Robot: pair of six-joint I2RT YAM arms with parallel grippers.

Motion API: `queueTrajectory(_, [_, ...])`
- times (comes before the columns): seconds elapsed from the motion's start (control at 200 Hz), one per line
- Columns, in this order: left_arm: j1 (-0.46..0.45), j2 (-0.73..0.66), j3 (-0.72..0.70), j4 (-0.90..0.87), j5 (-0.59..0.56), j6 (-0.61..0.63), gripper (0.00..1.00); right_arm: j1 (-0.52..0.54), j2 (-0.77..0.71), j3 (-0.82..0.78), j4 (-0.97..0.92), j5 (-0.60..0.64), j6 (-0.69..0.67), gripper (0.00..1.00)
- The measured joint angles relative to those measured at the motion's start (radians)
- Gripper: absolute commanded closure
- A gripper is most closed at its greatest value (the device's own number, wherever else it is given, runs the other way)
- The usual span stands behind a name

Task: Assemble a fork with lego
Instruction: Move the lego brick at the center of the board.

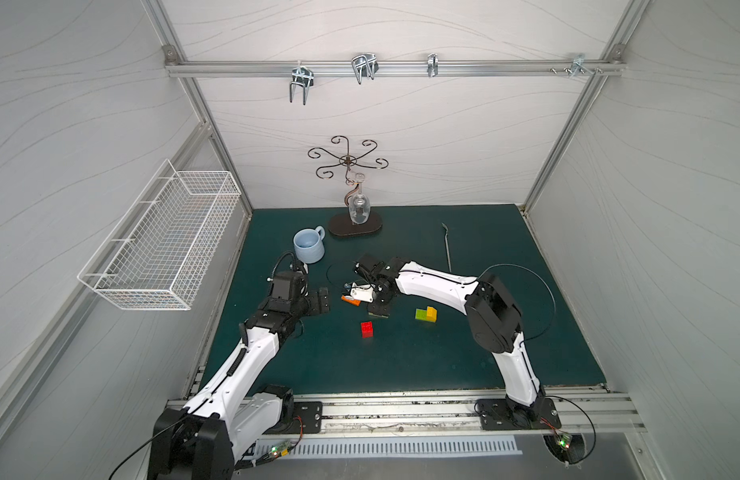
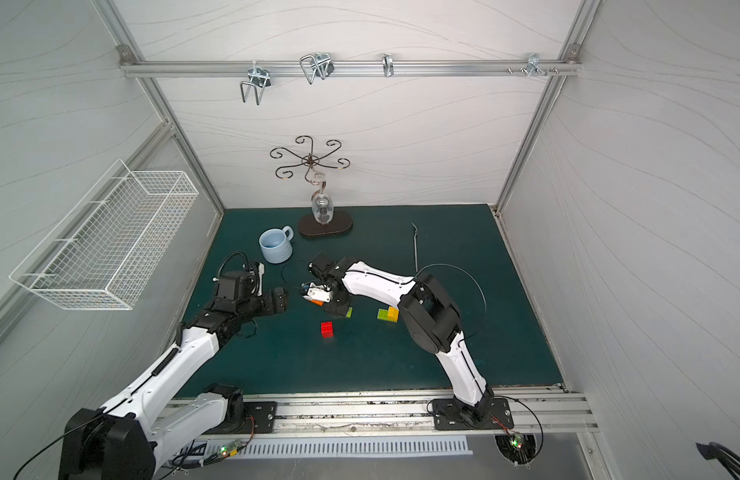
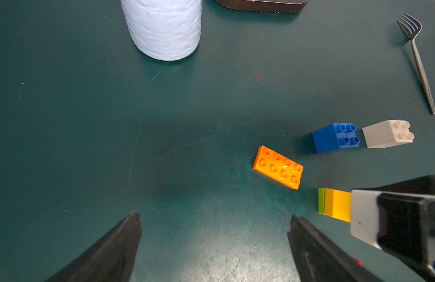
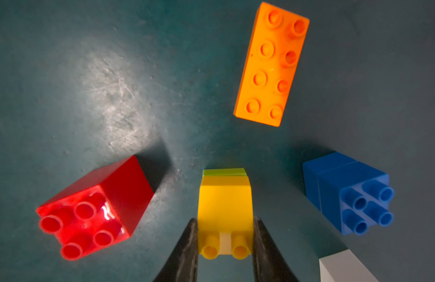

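Orange brick [image 4: 271, 64], red brick [image 4: 94, 210], blue brick [image 4: 346, 193], white brick [image 3: 387, 133], yellow brick [image 4: 225, 202], pale-blue mug [image 3: 162, 26], teal mat [image 3: 89, 122].

The mug [image 1: 309, 246] sits left of the stand [image 1: 339, 231], metal fork [image 1: 447, 246] right, bricks [image 1: 367, 329] seemingly before them.

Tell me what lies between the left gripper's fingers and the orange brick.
Nothing: only bare green mat separates the open left gripper from the orange brick, as the left wrist view shows plainly.
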State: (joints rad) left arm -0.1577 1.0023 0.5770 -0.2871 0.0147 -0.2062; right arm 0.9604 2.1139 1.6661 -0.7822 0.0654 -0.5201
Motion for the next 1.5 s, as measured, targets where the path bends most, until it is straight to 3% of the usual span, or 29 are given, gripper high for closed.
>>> queueTrajectory(0.43, [0.000, 0.011, 0.000, 0.000, 0.008, 0.002, 0.00, -0.087, -0.150, -0.213, 0.006, -0.068, -0.133, 1.00])
queueTrajectory(0.825, [0.000, 0.011, 0.000, -0.001, 0.023, 0.008, 0.00, -0.088, -0.155, -0.214, -0.013, -0.090, -0.122, 0.48])
queueTrajectory(1.086, [0.000, 0.010, 0.005, -0.023, 0.024, 0.011, 0.00, -0.088, -0.174, -0.190, -0.032, -0.100, -0.090, 0.36])
queueTrajectory(1.501, [0.000, 0.000, 0.051, -0.048, 0.028, 0.006, 0.00, -0.089, -0.136, 0.040, -0.030, -0.077, -0.002, 0.21])
